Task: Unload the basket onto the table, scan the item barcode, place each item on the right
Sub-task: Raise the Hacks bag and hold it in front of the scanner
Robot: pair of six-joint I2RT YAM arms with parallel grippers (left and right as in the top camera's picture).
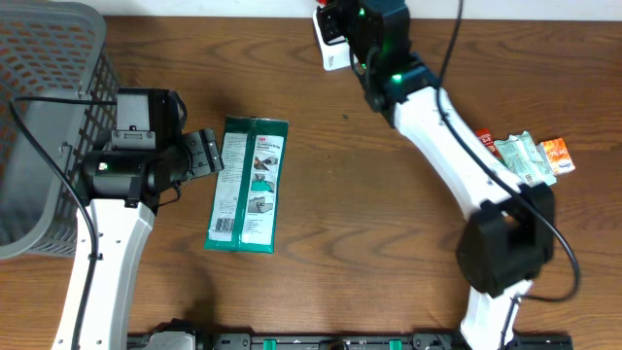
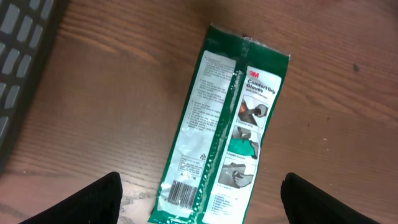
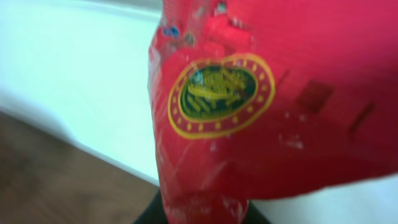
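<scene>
- Flat on the brown wooden worktop (image 1: 389,243) lies the long green-and-white glove packet (image 1: 248,185), printed side up. Its barcode (image 2: 180,193) is in plain sight at the end nearer the robot.
- The left arm's fingers (image 1: 207,154) are spread wide and hold nothing. From overhead they sit just beside the packet's left long edge, up towards its far end.
- The left wrist view shows what matters for the pick-up: the packet's long axis runs away from the camera, leaning a little right. That puts it roughly crosswise to the line between the two dark fingertips, so I'd say closing would pinch it across its narrow width, not end to end.
- The barcode end is the end closest to those fingers, so a grip placed there risks covering the bars. My read is that a hold further up the packet is the safer call.
- The right arm is well away, stretched up to the far edge of the worktop. Its fingers (image 1: 333,44) are all but closed on a shiny red packet with a round yellow-and-green emblem (image 3: 249,106), held up against the white wall.
- So the left arm is clearly the nearer one for the green packet, and the right already has its own load.
- I can't pick out a scanner in any view.
- A grey mesh basket (image 1: 49,117) stands far left, and a few small snack packets (image 1: 530,156) lie far right — neither is in the way.
</scene>
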